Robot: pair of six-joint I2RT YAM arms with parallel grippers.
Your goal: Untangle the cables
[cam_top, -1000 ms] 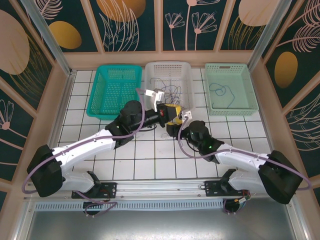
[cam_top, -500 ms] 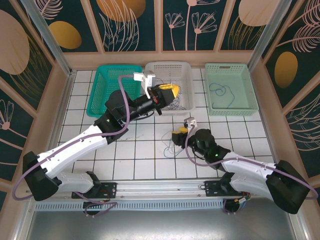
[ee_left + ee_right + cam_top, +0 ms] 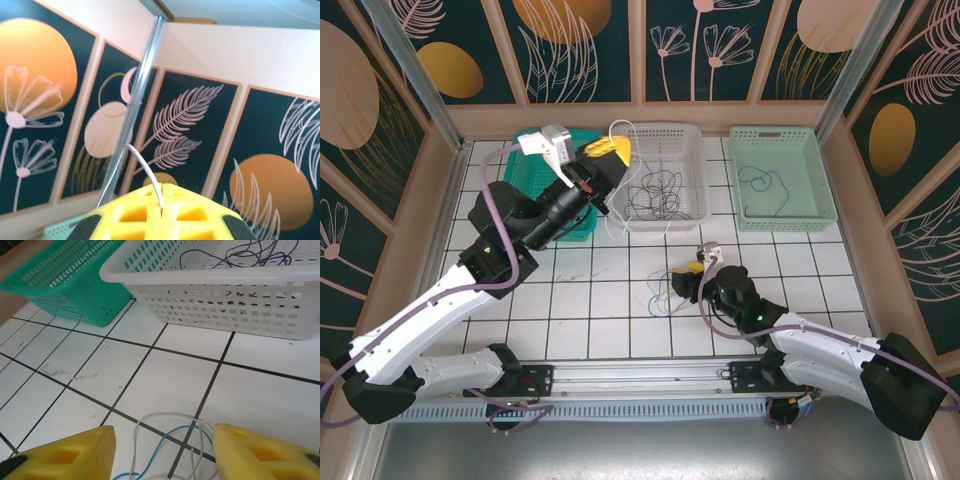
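My left gripper [image 3: 612, 150] is raised above the gap between the teal and white baskets. In the left wrist view its yellow jaws [image 3: 162, 189] are shut on a thin white cable [image 3: 142, 161], which arches up out of them. That white cable [image 3: 617, 124] loops over the gripper and hangs toward the white basket. A tangle of dark cables [image 3: 655, 190] lies in the white basket [image 3: 660, 128]. My right gripper [image 3: 682, 278] is low over the table and open, its yellow fingers [image 3: 70, 452] either side of a loose white cable [image 3: 165, 415] and a blue cable [image 3: 172, 435] on the tiles.
A teal basket [image 3: 535, 222] stands back left under my left arm. A mint basket [image 3: 772, 132] at the back right holds one dark cable [image 3: 760, 180]. In the right wrist view the white basket's wall [image 3: 225, 295] and the teal basket [image 3: 65, 275] stand ahead.
My left arm has lifted and swung left and back, drawing the white cable up. My right gripper has pulled back toward the near side and now sits low over the loose cables.
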